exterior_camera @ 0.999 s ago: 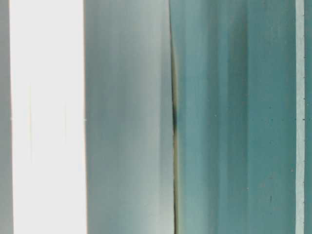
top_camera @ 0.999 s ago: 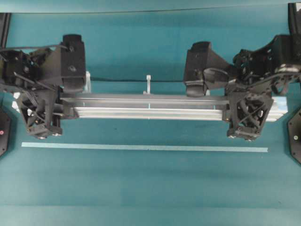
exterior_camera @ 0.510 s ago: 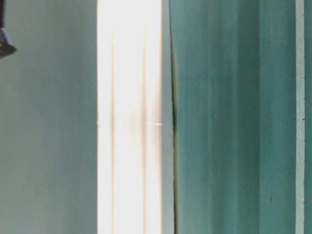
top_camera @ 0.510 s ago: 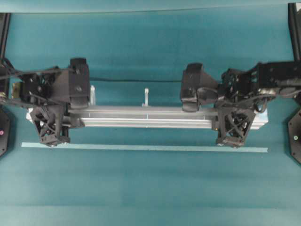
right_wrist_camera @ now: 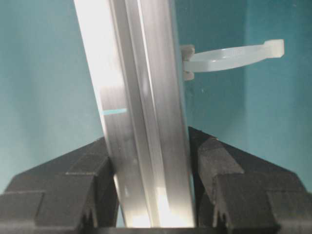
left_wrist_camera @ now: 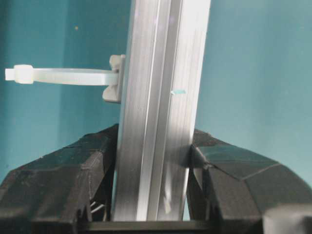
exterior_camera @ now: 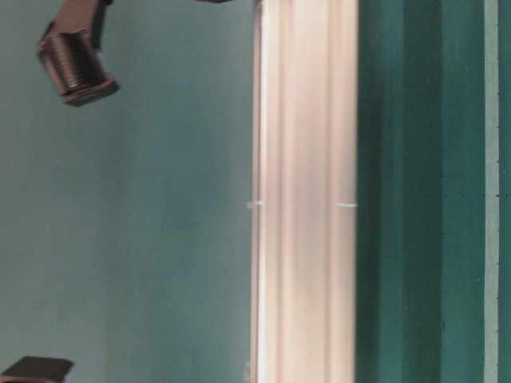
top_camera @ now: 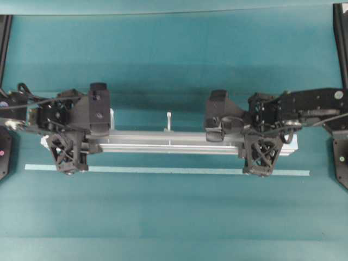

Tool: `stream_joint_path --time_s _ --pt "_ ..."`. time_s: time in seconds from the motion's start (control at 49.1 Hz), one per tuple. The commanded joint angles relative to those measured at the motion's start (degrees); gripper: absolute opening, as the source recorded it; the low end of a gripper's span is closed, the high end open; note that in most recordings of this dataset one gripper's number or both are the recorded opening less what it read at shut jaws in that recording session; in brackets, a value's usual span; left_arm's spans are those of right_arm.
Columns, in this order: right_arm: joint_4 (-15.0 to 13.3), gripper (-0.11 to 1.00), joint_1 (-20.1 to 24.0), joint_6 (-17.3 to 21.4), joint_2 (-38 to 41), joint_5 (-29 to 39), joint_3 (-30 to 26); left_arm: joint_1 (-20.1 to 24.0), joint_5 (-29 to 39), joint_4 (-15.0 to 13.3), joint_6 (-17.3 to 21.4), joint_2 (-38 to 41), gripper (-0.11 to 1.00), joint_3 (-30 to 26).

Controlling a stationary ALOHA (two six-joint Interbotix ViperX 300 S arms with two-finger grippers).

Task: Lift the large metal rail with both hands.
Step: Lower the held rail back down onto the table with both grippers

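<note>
The large metal rail, a long grooved silver bar, lies level across the overhead view just behind the pale tape strip. My left gripper is shut on its left end and my right gripper on its right end. In the left wrist view the black fingers press both sides of the rail. The right wrist view shows the same grip on the rail. A white zip tie sticks out at mid-length. Whether the rail touches the table I cannot tell.
The teal table carries the tape strip in front of the rail. A thin dark seam in the table runs behind the rail. Black arm bases stand at the far left and far right edges.
The rail and both grippers have come down toward the table and forward toward the tape strip. Both grips stay shut on the rail, which stays level.
</note>
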Motion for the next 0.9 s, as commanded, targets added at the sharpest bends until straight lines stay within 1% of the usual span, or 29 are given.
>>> stream_joint_path --time_s 0.0,0.122,0.245,0.428,0.611,0.876 --pt "0.1 0.39 0.7 0.1 0.8 -1.8 1.2 0.8 -2.4 -0.1 -1.8 0.6 0.37 0.7" --pt "0.1 0.39 0.7 0.2 1.8 -4.1 2.7 0.4 -5.4 -0.1 -1.8 2.5 0.37 2.3" --pt "0.1 0.39 0.7 0.3 2.6 -5.9 3.9 -0.2 -7.6 -0.2 -1.8 3.6 0.37 2.5" --pt "0.1 0.39 1.2 0.3 3.9 -8.3 4.3 -0.5 -10.0 -0.2 -1.9 6.2 0.37 3.3" --pt "0.2 0.39 2.3 0.3 5.7 -9.1 4.4 -0.9 -11.9 -0.2 -4.2 8.3 0.37 3.5" --pt "0.4 0.39 3.4 0.4 7.1 -10.4 4.4 -2.0 -14.6 -0.2 -4.7 9.8 0.37 4.3"
